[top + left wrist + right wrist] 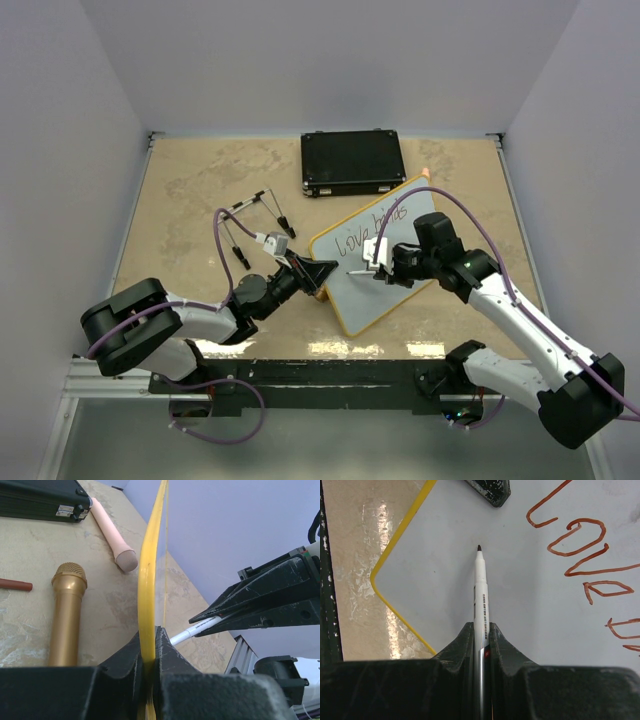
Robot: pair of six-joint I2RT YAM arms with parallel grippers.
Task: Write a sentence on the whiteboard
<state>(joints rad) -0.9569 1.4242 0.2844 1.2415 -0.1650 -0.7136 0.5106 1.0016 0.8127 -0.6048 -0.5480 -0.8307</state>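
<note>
The whiteboard [365, 295], pale with a yellow frame, lies slanted at the table's middle. Cursive writing [372, 228] on it reads "Love binds"; in the right wrist view the strokes [575, 540] look red-brown. My left gripper [322, 272] is shut on the board's left edge, its jaws clamped on the yellow frame [148, 605]. My right gripper [380, 262] is shut on a white marker [480, 595] over the board's blank lower part. The marker tip points at the face below "Love"; I cannot tell whether it touches.
A black case [352, 163] lies at the back centre. A thin frame with black-ended rods lies left of the board. The left wrist view shows a gold microphone [67, 610], a pink microphone [112, 535] and a red-brown stick [15, 585] on the table behind the board.
</note>
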